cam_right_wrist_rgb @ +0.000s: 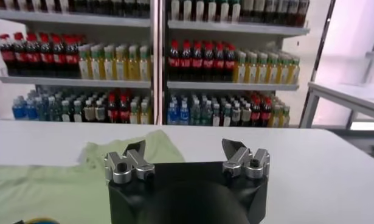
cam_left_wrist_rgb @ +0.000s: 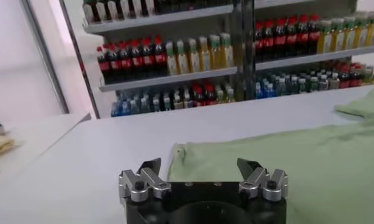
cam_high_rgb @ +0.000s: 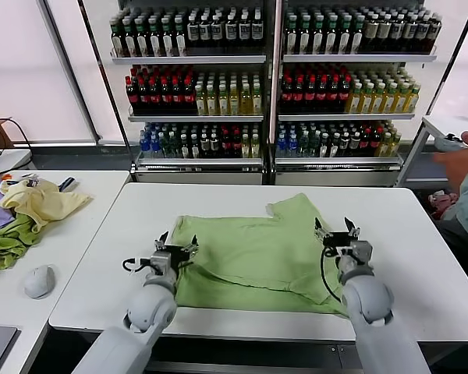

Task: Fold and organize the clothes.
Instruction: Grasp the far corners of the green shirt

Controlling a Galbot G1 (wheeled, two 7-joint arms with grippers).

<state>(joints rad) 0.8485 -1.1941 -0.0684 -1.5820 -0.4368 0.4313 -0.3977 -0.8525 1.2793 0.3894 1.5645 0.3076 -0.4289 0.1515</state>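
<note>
A light green shirt (cam_high_rgb: 253, 253) lies spread on the white table (cam_high_rgb: 421, 257), plain side up, with one short sleeve (cam_high_rgb: 296, 209) pointing to the back and its near part doubled over in a loose fold. My left gripper (cam_high_rgb: 175, 248) hovers at the shirt's left edge, open and holding nothing. In the left wrist view the left gripper (cam_left_wrist_rgb: 199, 164) has the shirt (cam_left_wrist_rgb: 284, 164) just beyond it. My right gripper (cam_high_rgb: 337, 232) stands at the shirt's right edge, also open and empty. The right wrist view shows the right gripper (cam_right_wrist_rgb: 185, 148) with the shirt (cam_right_wrist_rgb: 53, 189) off to one side.
A heap of yellow, green and purple garments (cam_high_rgb: 23, 210) and a grey mouse (cam_high_rgb: 39, 280) lie on a second table at the left. Shelves of bottles (cam_high_rgb: 273, 78) stand behind. A person's arm (cam_high_rgb: 464, 179) reaches in at the far right.
</note>
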